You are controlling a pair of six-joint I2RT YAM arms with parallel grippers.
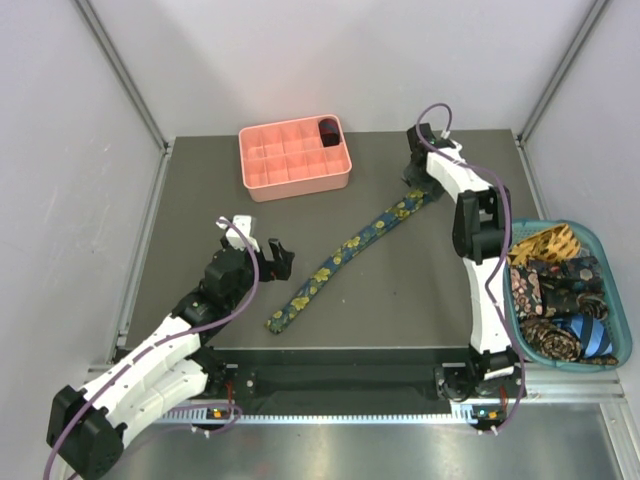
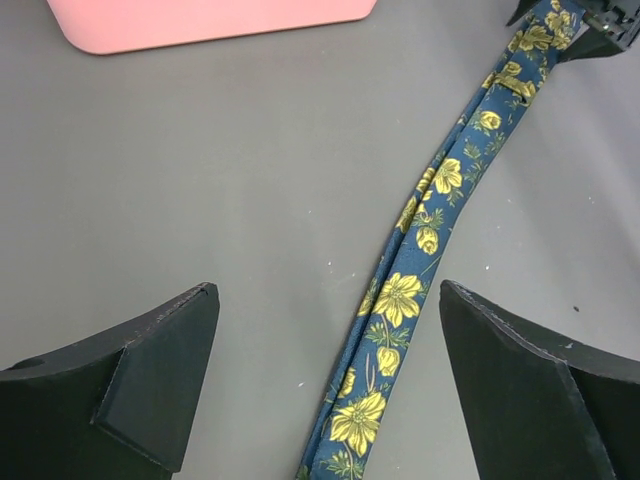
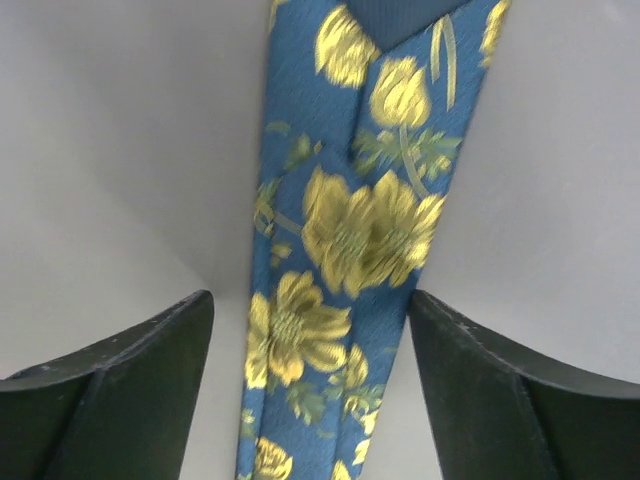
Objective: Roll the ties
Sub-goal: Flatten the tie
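1. The left arm (image 1: 150, 355) is folded, its elbow out to the left and back, its forearm reaching forward and inward; the left jaws stand wide apart.
2. The right arm (image 1: 487, 290) rises, folds at the elbow and reaches far forward; the right jaws point down, parted.

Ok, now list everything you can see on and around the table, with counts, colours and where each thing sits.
floral tie: one, navy with yellow flowers, laid out diagonally across the table
grid tray: one, salmon pink, far edge of the table
rolled tie: one, dark, tray's far right compartment
basket: one, teal, right of the table
basket ties: several, count unclear, gold, blue-striped and dark patterned, piled in the basket
table: one, dark grey
left fingers: two, black, open, left of the floral tie's near half
right fingers: two, black, open, either side of the floral tie's far end
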